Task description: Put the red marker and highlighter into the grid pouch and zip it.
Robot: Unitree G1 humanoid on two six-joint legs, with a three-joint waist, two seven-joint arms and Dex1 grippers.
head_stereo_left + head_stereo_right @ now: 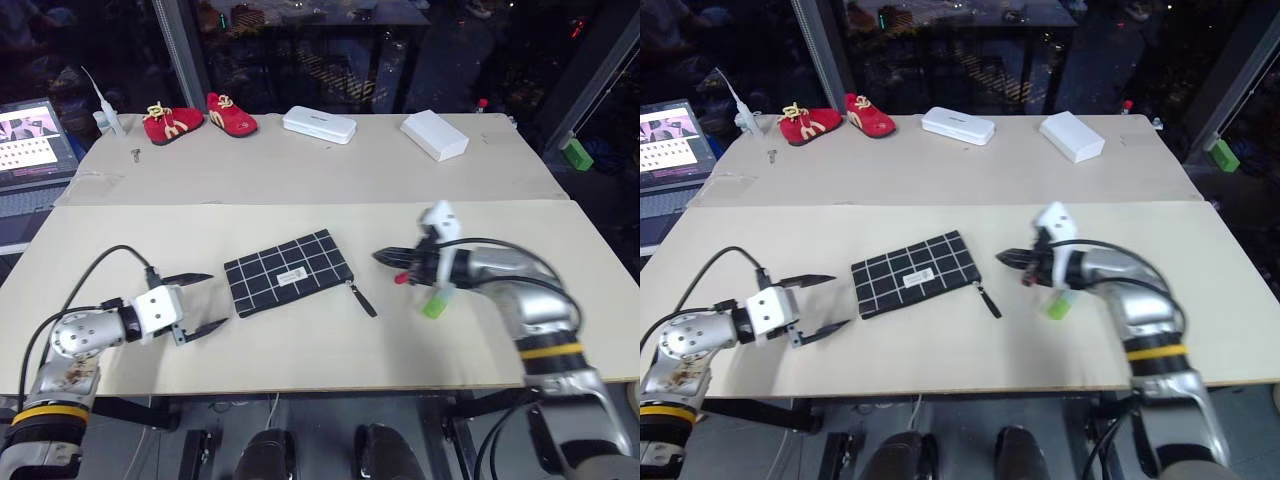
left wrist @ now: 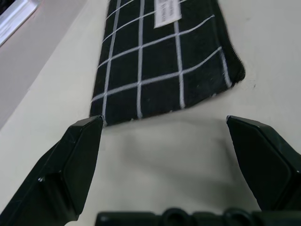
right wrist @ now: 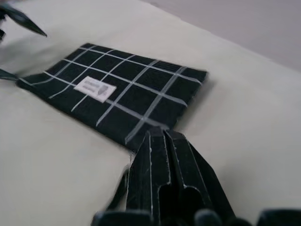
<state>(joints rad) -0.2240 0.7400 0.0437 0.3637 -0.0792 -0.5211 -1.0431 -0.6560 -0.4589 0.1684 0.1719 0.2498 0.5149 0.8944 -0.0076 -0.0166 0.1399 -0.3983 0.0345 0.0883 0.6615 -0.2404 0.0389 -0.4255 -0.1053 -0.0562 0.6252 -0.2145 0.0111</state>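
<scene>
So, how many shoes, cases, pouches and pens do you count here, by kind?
Red shoes: 2
White cases: 2
Grid pouch: 1
Pens: 2, the highlighter and the red marker
Total: 7

- The right gripper (image 1: 392, 262) is blurred in the head views, so the outline of its fingers is not sharp there.
- A small red thing (image 1: 401, 278) just under this gripper is too smeared to say what it is, or whether it is held.
- The highlighter (image 1: 435, 302) is a pale green smear below the right forearm; if it lies on the table (image 1: 300, 340) or hangs in the air, I cannot tell.
- In the left wrist view, the far end of the grid pouch (image 2: 160, 61) is cut off by the picture's edge.
- In the right wrist view, the closed black fingers (image 3: 164, 174) hide the pouch's near corner.
- The laptop (image 1: 35, 140) is cut by the edge of the left eye view.
</scene>
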